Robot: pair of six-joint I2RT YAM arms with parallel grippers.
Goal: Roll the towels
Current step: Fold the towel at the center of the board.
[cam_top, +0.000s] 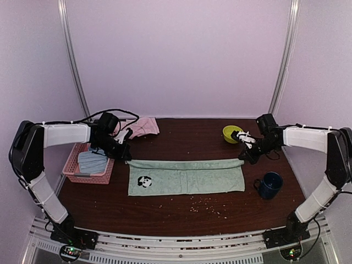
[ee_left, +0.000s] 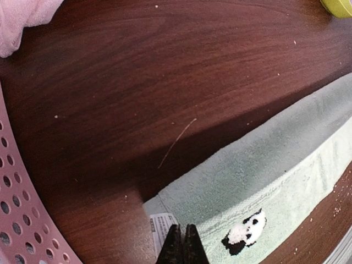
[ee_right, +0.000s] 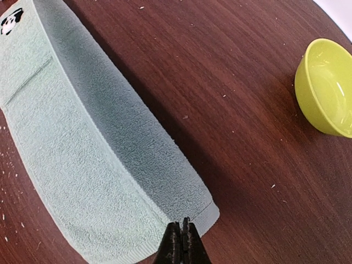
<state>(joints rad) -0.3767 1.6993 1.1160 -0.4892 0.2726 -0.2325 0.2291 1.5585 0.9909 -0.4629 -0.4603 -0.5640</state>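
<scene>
The green towel [cam_top: 187,179] lies lengthwise across the table [cam_top: 187,137], its far edge raised in a long fold between the two tools. The left tool [cam_top: 127,157] is clamped on the far-left corner and the right tool [cam_top: 242,159] on the far-right one — the pinched cloth itself is hidden under the fingertips. The pink towel [cam_top: 144,126] sits crumpled at the back left, partly behind the left arm and cut off in the left wrist view. A basket [cam_top: 70,165] holds blue-grey towels [cam_top: 92,162] — how many is hard to make out.
</scene>
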